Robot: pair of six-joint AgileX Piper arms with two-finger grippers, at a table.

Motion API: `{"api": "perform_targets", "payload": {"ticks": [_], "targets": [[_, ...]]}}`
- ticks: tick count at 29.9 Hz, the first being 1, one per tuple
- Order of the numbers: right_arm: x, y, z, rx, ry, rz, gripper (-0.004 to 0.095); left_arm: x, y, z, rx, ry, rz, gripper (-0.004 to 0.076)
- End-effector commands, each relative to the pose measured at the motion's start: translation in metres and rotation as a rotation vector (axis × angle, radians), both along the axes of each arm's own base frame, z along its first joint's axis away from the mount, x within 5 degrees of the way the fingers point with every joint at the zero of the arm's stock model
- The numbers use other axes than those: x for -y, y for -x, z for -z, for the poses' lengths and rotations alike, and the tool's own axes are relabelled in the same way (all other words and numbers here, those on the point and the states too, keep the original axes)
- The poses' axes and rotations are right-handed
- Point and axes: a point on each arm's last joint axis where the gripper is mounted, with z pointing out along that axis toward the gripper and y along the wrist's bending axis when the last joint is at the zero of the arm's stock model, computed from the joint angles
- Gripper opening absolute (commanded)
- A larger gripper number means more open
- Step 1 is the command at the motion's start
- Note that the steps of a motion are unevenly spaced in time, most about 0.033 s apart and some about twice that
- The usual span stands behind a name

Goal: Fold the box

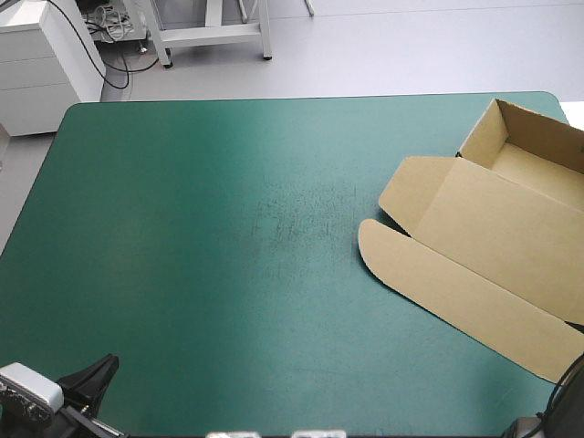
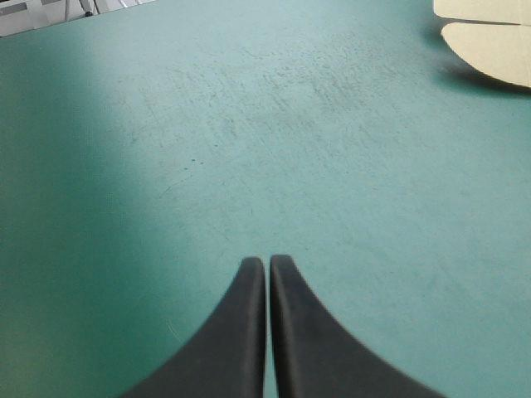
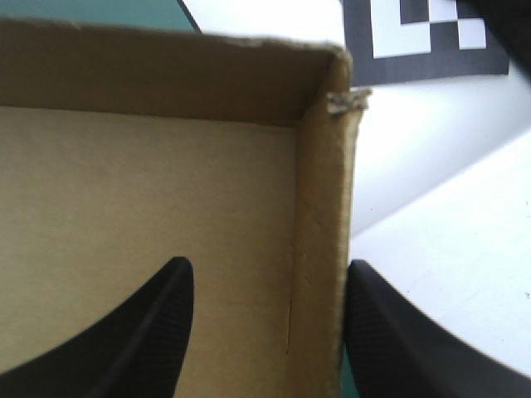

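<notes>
We find the brown cardboard box toward the right edge of the table with its teal-green cover, running partly out of the high view on that side. We judge the folding to be well along. At the far right corner the walls stand raised around a shallow open tray. The broad lid lies flat on the cover and reaches toward the table's middle, and a long strip ending in a rounded flap lies flat along its near side. What looks left to us is some last tucking or squaring of the tray's walls. The tray holds nothing that we can see: in the right wrist view its floor is bare brown board. The right gripper, with two broad black fingers, stands spread astride one tray wall near a corner, one finger inside the tray and the other outside. We cannot tell whether either finger touches the board. The left gripper is closed on nothing, its fingers meeting in a point well above bare cover near the table's near left corner. It is well apart from the box, whose rounded flap shows far ahead of it.
</notes>
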Motion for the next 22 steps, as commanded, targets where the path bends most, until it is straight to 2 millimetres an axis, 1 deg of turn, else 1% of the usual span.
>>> {"api": "perform_targets", "payload": {"ticks": [1,3,4,5,7,8,9,10,11,13,16,18,20,22], "targets": [[-0.017,0.024,-0.09,0.206,0.111,-0.016,0.0514,0.0,0.003,-0.013,0.094,0.054,0.004,-0.0008],[-0.027,0.032,-0.11,0.253,0.119,-0.029,0.0514,0.0,0.003,-0.013,0.095,0.053,0.004,-0.0008],[-0.038,0.037,-0.125,0.286,0.131,-0.044,0.0514,0.0,0.003,-0.013,0.095,0.053,0.004,-0.0008],[-0.046,0.041,-0.136,0.306,0.145,-0.063,0.0512,0.0,0.003,-0.013,0.095,0.053,0.004,-0.0008],[-0.071,0.051,-0.164,0.361,0.182,-0.121,0.0508,0.0,0.003,-0.013,0.095,0.053,0.004,-0.0008],[-0.083,0.056,-0.174,0.385,0.193,-0.145,0.0504,0.0,0.003,-0.013,0.095,0.053,0.004,-0.0008],[-0.099,0.062,-0.188,0.416,0.21,-0.184,0.0488,0.0,0.003,-0.013,0.095,0.053,0.004,-0.0008],[-0.117,0.07,-0.202,0.447,0.227,-0.229,0.0454,0.0,0.003,-0.013,0.095,0.053,0.004,-0.0008],[-0.133,0.074,-0.21,0.468,0.237,-0.275,0.0418,0.0,0.003,-0.013,0.095,0.053,0.004,-0.0008],[-0.167,0.087,-0.227,0.509,0.251,-0.374,0.0302,0.0,0.003,-0.013,0.095,0.053,0.004,-0.0008],[-0.212,0.105,-0.235,0.528,0.25,-0.521,0.0083,0.0,0.003,-0.013,0.095,0.053,0.004,-0.0008],[-0.236,0.117,-0.234,0.526,0.23,-0.601,-0.0023,0.0,0.003,-0.013,0.095,0.053,0.004,-0.0008],[-0.26,0.13,-0.228,0.509,0.213,-0.696,-0.0019,0.0,0.003,-0.013,0.095,0.053,0.004,-0.0008],[-0.279,0.145,-0.223,0.508,0.197,-0.764,-0.0019,0.0,0.003,-0.013,0.095,0.053,0.004,-0.0008]]}}
